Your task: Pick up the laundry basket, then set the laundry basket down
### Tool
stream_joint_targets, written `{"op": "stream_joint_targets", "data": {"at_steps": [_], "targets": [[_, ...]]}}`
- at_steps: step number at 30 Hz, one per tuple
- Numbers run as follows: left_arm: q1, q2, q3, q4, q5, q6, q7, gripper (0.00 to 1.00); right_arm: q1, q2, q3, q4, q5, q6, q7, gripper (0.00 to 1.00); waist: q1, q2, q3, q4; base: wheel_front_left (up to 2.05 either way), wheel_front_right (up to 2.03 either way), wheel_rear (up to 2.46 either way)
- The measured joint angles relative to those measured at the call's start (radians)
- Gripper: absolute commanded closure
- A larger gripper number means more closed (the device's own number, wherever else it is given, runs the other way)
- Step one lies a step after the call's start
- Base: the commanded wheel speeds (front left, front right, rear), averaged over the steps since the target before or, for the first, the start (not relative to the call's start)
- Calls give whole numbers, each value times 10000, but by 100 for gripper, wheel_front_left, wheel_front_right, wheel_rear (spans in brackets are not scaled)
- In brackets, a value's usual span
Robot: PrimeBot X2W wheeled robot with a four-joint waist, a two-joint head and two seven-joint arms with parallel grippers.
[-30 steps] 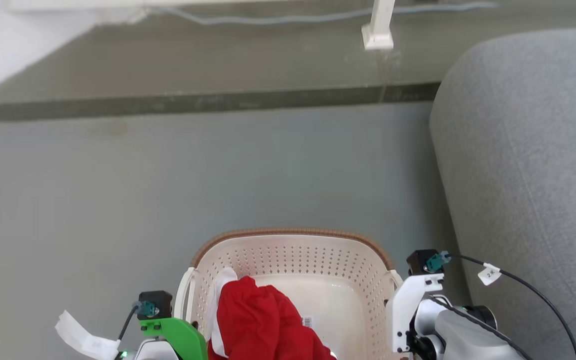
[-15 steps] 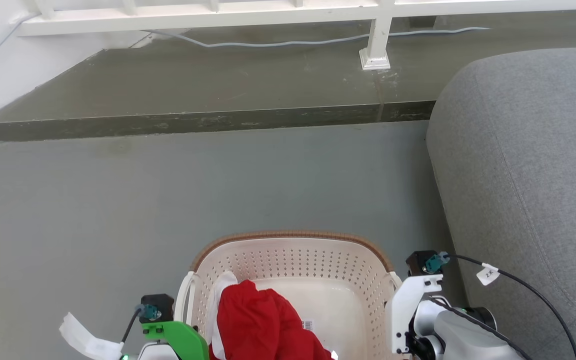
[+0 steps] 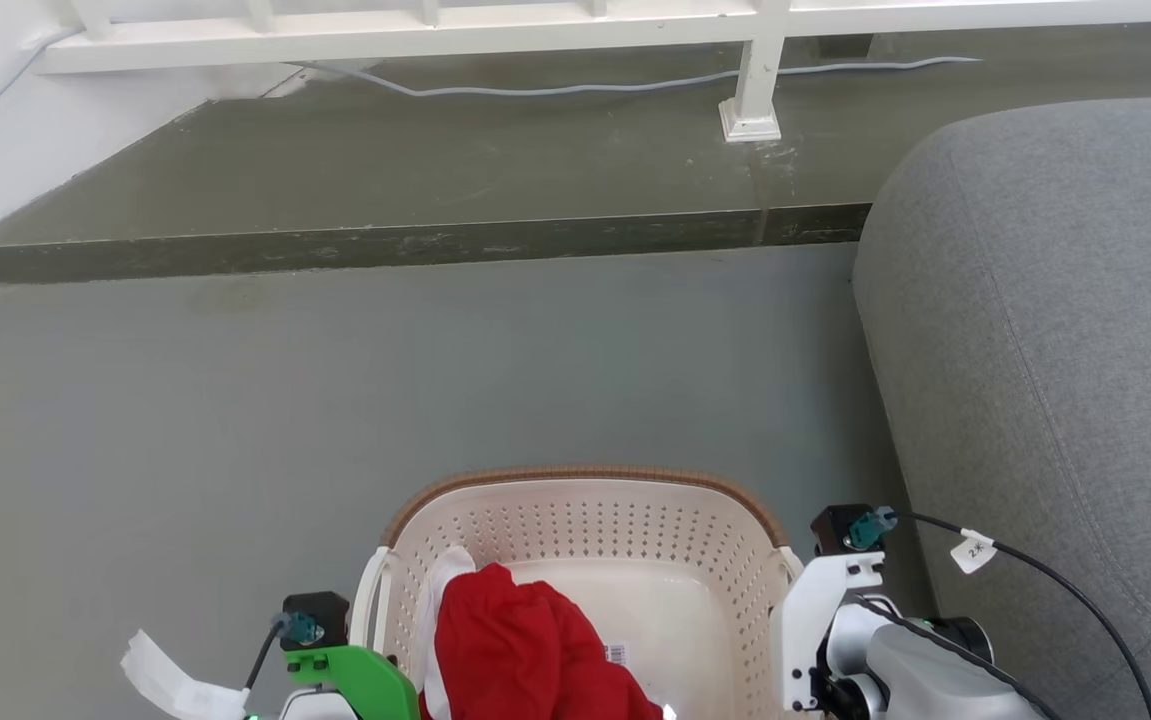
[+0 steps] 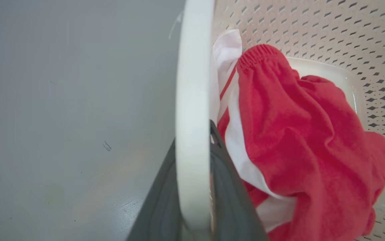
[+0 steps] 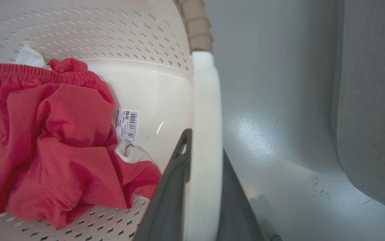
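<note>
Grey floor [image 3: 335,380] beyond laundry basket [image 3: 585,520]

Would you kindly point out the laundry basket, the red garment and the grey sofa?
laundry basket [image 3: 585,471], head view, on its brown far rim.
red garment [image 4: 296,134], left wrist view, on its bunched middle.
grey sofa [image 3: 1065,300], head view, on its fabric side.

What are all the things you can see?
laundry basket: one, cream with brown rim, between the grippers.
red garment: one, red and white, in the basket.
barcode label: one, white, basket bottom.
sofa: one, grey, right of the basket.
step: one, dark grey, far ahead.
railing: one, white, on the step.
cable: one, pale, along the step.
left gripper: one, dark, shut on the left handle.
right gripper: one, dark, shut on the right handle.
</note>
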Motion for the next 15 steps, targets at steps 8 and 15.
{"op": "stream_joint_targets", "data": {"at_steps": [8,15], "targets": [[9,17,-138,-33,-146,100,-4,100,0,-6,138,6,104,-21,-73,100,0,0,22,-4,0,0,0],[0,19,-163,-84,-198,221,-25,100,-78,-10,217,-10,322,-96,-113,100,0,0,300,-56,0,0,0]]}}
